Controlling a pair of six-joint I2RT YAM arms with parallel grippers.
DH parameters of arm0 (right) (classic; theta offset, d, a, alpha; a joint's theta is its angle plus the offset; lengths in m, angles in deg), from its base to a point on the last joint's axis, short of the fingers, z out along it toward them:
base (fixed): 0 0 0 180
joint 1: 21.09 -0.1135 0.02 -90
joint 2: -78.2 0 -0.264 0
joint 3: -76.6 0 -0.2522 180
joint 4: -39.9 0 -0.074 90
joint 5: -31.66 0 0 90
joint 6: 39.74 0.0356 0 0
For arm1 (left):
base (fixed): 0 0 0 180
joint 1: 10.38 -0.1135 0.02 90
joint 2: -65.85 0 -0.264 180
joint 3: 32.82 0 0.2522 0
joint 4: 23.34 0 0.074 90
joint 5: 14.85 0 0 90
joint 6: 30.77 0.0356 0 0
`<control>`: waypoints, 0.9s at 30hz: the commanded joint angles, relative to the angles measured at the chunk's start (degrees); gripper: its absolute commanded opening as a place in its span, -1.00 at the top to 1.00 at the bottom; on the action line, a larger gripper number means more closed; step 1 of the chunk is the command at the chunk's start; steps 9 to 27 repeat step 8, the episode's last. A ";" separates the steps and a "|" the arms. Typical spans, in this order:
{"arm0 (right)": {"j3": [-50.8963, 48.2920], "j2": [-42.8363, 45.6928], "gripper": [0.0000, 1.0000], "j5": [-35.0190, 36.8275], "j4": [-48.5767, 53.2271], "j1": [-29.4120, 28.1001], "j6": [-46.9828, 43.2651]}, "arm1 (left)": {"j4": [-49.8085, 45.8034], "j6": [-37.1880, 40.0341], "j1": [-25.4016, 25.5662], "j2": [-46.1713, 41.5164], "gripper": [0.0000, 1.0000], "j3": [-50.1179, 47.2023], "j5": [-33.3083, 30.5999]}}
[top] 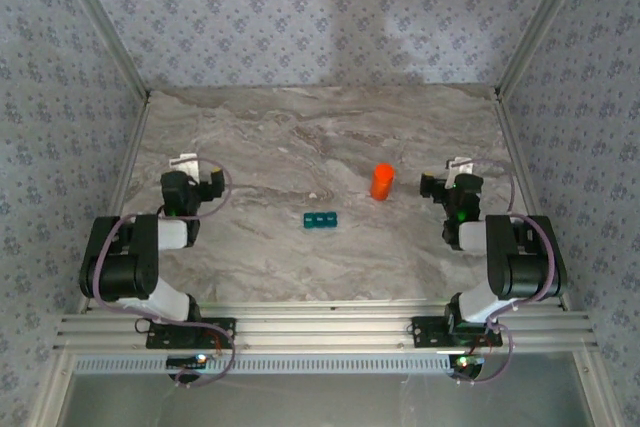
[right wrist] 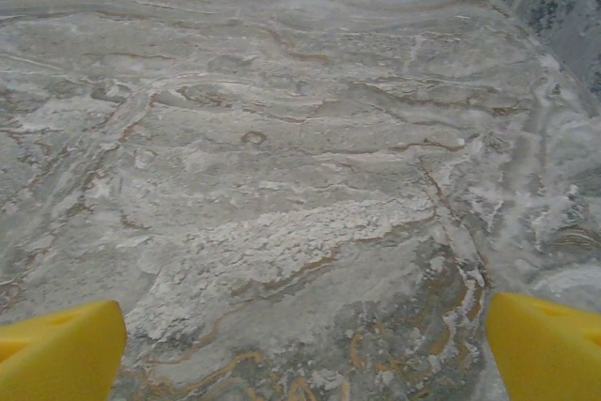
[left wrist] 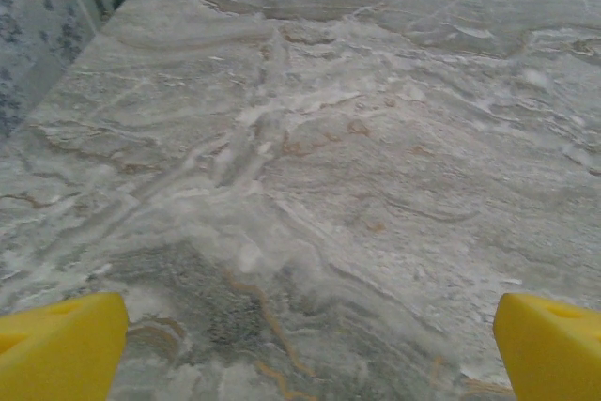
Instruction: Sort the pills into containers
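- While both hands sit spread wide with nothing between their yellow fingers (left wrist: 56, 345), the left hand (top: 188, 169) is at the left edge of the bench (top: 300, 127) and the right hand (top: 452, 175) is at the right edge. Each is well apart from the task's things.
- The containers (top: 320, 219), a short teal strip, lie flat near mid-bench. The orange bottle (top: 381, 181) stands upright to their right and a little farther back.
- Whether the pills are inside that bottle cannot be told, though it seems likely.
- Risk: the bottle is narrow and upright, so a reach that clips its side could topple it and set it rolling.
- Risk: the strip looks light and low, so a hand pressing on one end could skid or flip it. Its small compartments leave little margin, and pills dropped off-centre may bounce onto the bench.
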 commanded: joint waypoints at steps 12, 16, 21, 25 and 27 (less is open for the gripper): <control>0.88 0.09 -1.00 -1.93 0.96 -0.13 -0.36 | -0.75 -0.98 0.31 0.15 -0.98 0.21 0.61; 0.88 0.09 -1.00 -1.93 0.96 -0.13 -0.36 | -0.75 -0.98 0.31 0.15 -0.98 0.21 0.61; 0.88 0.09 -1.00 -1.93 0.96 -0.13 -0.36 | -0.75 -0.98 0.31 0.15 -0.98 0.21 0.61; 0.88 0.09 -1.00 -1.93 0.96 -0.13 -0.36 | -0.75 -0.98 0.31 0.15 -0.98 0.21 0.61; 0.88 0.09 -1.00 -1.93 0.96 -0.13 -0.36 | -0.75 -0.98 0.31 0.15 -0.98 0.21 0.61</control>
